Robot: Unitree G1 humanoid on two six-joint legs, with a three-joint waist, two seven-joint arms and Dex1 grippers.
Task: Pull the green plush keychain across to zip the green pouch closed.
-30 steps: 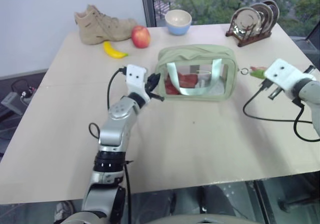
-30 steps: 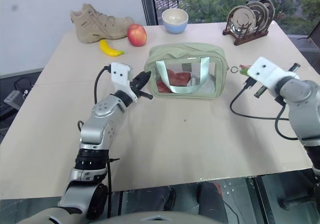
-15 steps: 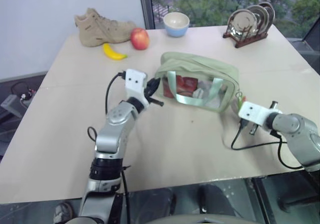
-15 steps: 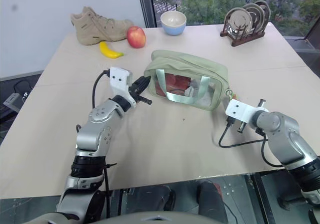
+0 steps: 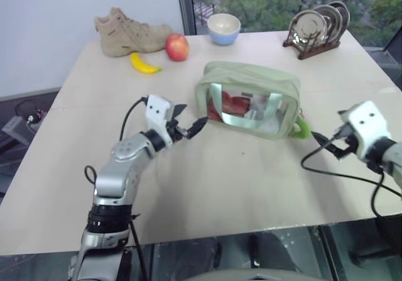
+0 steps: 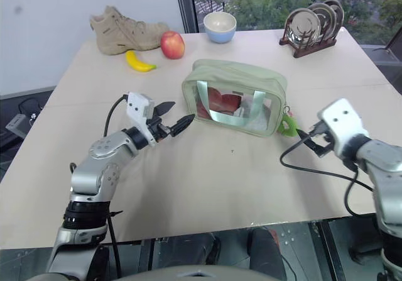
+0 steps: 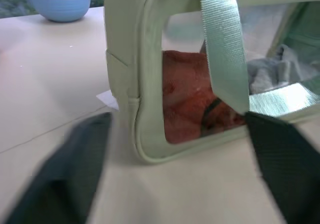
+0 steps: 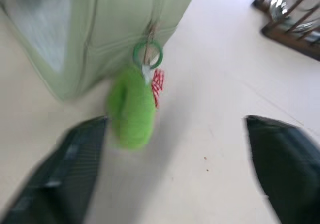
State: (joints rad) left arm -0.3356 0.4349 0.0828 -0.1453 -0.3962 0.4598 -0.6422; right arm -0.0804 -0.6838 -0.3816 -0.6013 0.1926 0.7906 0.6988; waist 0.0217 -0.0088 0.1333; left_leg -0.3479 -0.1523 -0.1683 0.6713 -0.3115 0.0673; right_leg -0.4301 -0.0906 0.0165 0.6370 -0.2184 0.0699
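Standing near the middle of the tabletop (image 5: 207,193), the green pouch (image 5: 248,99) rests upright, its clear window panel showing red contents and its pale handle strap draped across the front. The green plush keychain (image 5: 302,127) hangs from a ring at the pouch's right end and lies on the tabletop just beside that end, held by nothing.

The left hand (image 5: 188,125) hovers just off the pouch's left end with its fingers spread apart, grasping nothing. The right hand (image 5: 331,144) sits toward the right edge of the tabletop, near the keychain but apart from it, its fingers likewise spread and empty.

Along the far edge stand a tan boot (image 5: 129,31), a yellow banana (image 5: 144,64), a red apple (image 5: 178,46), a blue bowl (image 5: 223,27) and a wooden rack of metal plates (image 5: 317,24).
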